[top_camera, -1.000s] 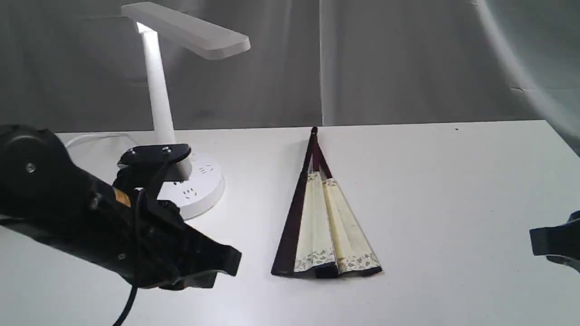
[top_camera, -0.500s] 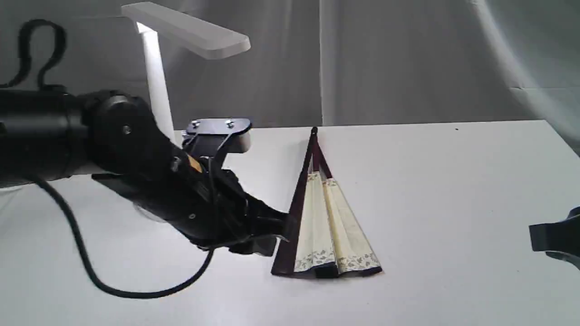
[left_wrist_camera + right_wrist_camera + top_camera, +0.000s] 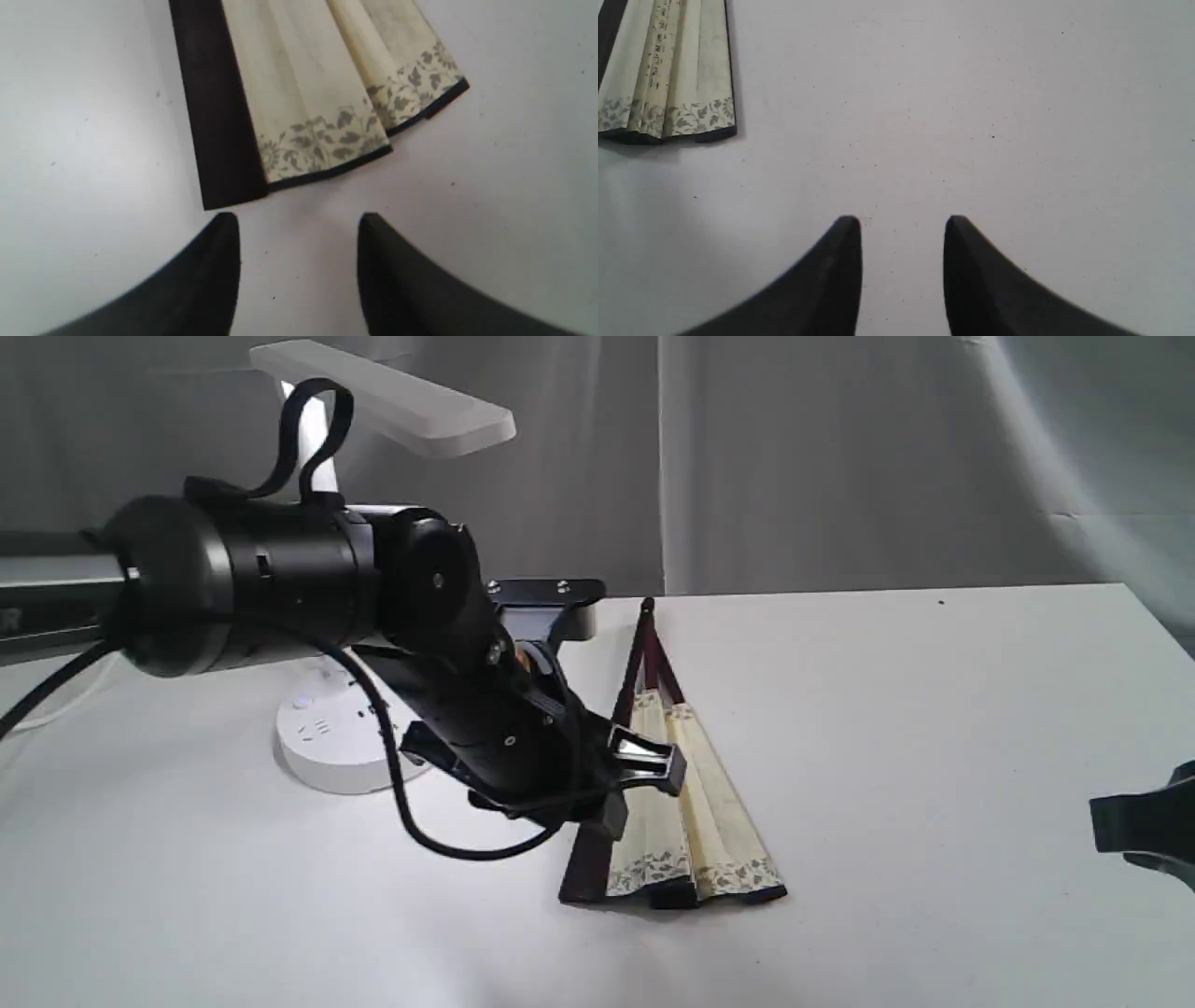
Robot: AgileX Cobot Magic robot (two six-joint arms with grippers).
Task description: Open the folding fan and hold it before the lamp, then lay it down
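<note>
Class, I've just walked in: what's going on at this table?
The left gripper hovers open by the wide end of the folding fan, which lies only slightly spread on the table. Nothing is gripped yet. The right gripper hangs open off to the side; the lamp stands at the back.

The right gripper [image 3: 902, 224] hangs over bare table [image 3: 971, 93], fingers parted and empty. The folding fan [image 3: 668, 93] lies well apart, partly spread.
</note>
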